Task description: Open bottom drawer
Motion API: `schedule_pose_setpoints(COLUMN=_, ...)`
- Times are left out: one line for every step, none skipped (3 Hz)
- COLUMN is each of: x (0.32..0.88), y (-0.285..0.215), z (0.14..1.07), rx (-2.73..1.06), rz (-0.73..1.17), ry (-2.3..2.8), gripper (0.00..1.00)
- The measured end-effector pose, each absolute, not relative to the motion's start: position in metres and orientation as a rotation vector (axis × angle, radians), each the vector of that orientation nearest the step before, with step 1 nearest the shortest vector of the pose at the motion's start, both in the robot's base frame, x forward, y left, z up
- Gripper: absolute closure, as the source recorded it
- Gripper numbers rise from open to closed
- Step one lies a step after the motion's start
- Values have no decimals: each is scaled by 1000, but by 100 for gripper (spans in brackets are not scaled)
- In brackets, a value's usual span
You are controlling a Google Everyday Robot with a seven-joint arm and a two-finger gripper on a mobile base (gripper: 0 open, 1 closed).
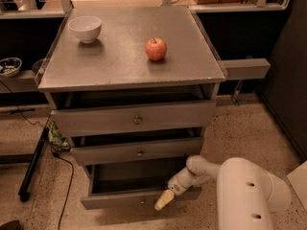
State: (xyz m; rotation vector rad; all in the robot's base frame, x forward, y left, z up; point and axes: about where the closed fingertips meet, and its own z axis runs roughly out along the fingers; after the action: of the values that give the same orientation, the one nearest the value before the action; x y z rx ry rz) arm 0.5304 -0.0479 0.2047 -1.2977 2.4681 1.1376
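The grey cabinet (129, 66) has three drawers, each with a small round knob. Its bottom drawer (120, 201) is the lowest one and stands pulled out farthest, so its dark inside shows from above. The middle drawer (136, 151) and the top drawer (134, 119) stick out less. My gripper (164, 200) sits at the bottom drawer's front rim, right of centre, with its pale yellowish tip pointing down-left. Behind it the white arm (240, 190) comes in from the lower right.
A red apple (156, 49) and a white bowl (85, 28) rest on the cabinet top. A black stand leg (31, 169) and cables lie on the speckled floor to the left. A dark wall panel rises at the right.
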Motion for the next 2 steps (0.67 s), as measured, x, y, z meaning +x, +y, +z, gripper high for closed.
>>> schedule_pose_setpoints(x=527, y=-49, z=205, rx=-1301, rz=1141, ry=2464, gripper=0)
schedule_pose_setpoints(x=529, y=-49, z=206, rx=-1302, rz=1142, ry=2463, gripper=0)
